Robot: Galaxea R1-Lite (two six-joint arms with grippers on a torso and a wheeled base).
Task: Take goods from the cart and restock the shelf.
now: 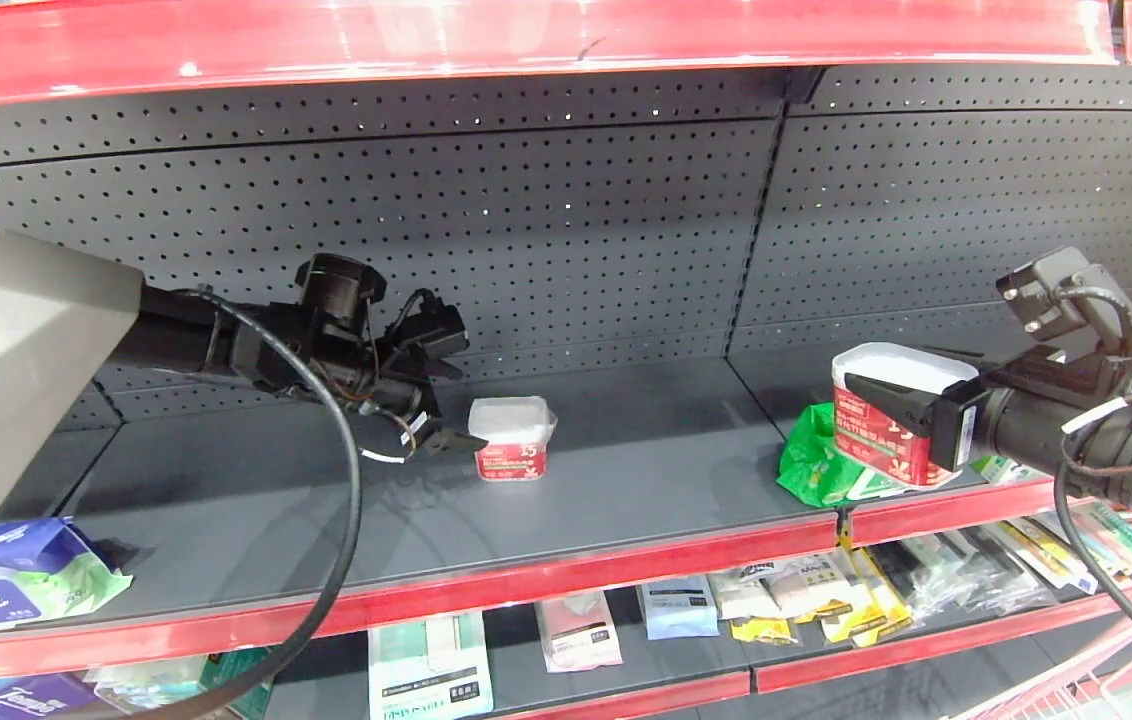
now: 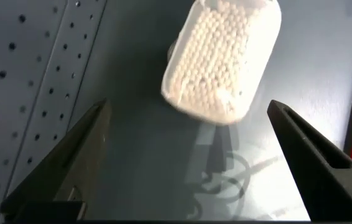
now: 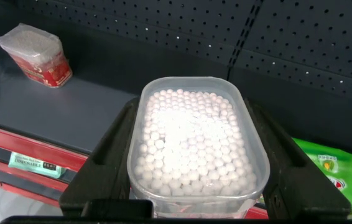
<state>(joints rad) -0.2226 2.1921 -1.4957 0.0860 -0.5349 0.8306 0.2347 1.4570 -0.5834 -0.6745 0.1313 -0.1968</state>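
Item: tub of cotton swabs, two units.

Unit one: your right jaws pinched the held tub (image 3: 198, 146) by its long sides. It sat at centre right of the head view, by the front edge of the shelf (image 1: 326, 500) and beside a green packet (image 1: 811, 465); contact between them could not be told.

Unit two: your left jaws stood spread, left of centre. The standing tub (image 1: 514, 438) was upright on the shelf just past their tips.

Appearance: clear rounded wall, white swab tips packed at the top, red label round the lower part.

Handling, as judged: light; thin plastic likely to flex; smooth sides that could slip. You would do best to grip across the long sides at mid-height, with modest pressure.
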